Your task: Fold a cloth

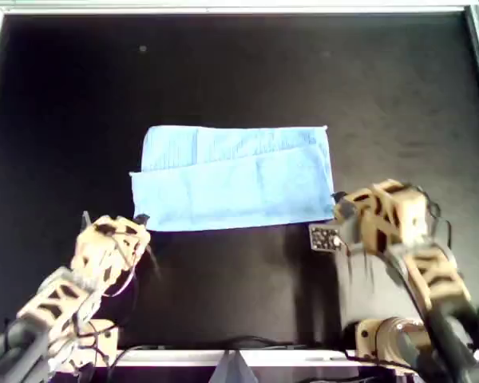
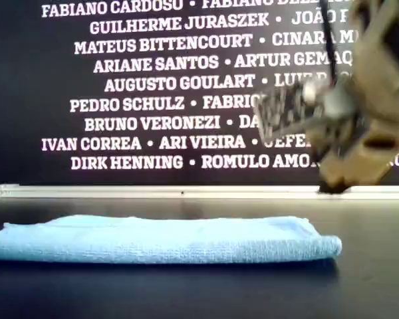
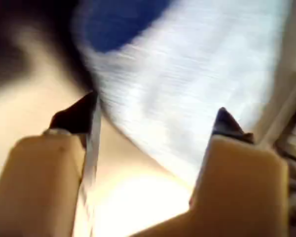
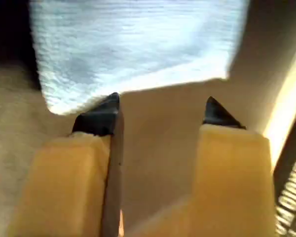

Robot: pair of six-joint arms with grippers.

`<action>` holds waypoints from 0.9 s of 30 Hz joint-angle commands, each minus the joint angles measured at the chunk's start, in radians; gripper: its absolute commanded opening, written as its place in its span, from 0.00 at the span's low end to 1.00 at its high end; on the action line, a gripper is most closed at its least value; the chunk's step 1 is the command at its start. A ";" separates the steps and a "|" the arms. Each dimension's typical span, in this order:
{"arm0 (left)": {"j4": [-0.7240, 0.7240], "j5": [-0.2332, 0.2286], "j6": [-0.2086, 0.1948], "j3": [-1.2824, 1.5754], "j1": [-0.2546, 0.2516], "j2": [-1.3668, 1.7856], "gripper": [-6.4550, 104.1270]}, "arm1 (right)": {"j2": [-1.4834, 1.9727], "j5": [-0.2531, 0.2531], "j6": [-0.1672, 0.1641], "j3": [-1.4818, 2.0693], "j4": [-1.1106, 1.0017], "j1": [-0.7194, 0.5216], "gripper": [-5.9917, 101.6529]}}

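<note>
The light blue cloth lies folded in half on the black table, with a strip of the lower layer showing along its far edge. It also shows in the exterior view. My first gripper is open at the cloth's near corner on the overhead view's left. Blurred cloth lies ahead between its spread tips. My second gripper is open beside the near corner on the overhead view's right. One fingertip is close to that cloth corner. Neither holds the cloth.
The black table has a metal rim at the far side. A dark banner with white names stands behind it. The second arm carries a small marker tag. Arm bases and cables sit at the near edge.
</note>
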 commanded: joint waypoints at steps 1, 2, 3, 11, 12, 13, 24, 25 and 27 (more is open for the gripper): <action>0.000 -0.006 0.006 0.031 -0.005 0.195 0.79 | 0.250 0.009 -0.002 0.080 0.011 -0.009 0.68; 0.000 -0.006 0.006 0.037 -0.005 0.238 0.79 | 0.302 0.011 -0.002 0.121 0.011 -0.011 0.68; 0.000 -0.008 0.006 0.038 -0.003 0.276 0.79 | 0.348 0.011 -0.002 0.160 0.011 -0.017 0.68; 0.000 -0.008 0.006 0.038 0.041 0.549 0.79 | 0.650 0.009 -0.002 0.402 0.011 -0.133 0.69; 0.000 -0.008 0.006 0.038 0.069 0.580 0.79 | 0.673 0.009 -0.002 0.422 0.011 -0.150 0.69; 0.000 -0.008 0.006 0.038 0.103 0.591 0.79 | 0.695 0.009 0.000 0.440 0.011 -0.161 0.69; -0.006 -0.006 -0.009 0.034 0.304 0.595 0.80 | 0.710 0.008 -0.083 0.440 0.011 -0.150 0.69; -0.009 -0.006 -0.009 0.034 0.304 0.595 0.80 | 0.707 0.008 -0.098 0.440 0.011 -0.150 0.69; -0.017 -0.006 -0.009 0.034 0.304 0.595 0.80 | 0.701 0.008 -0.114 0.442 0.011 -0.150 0.69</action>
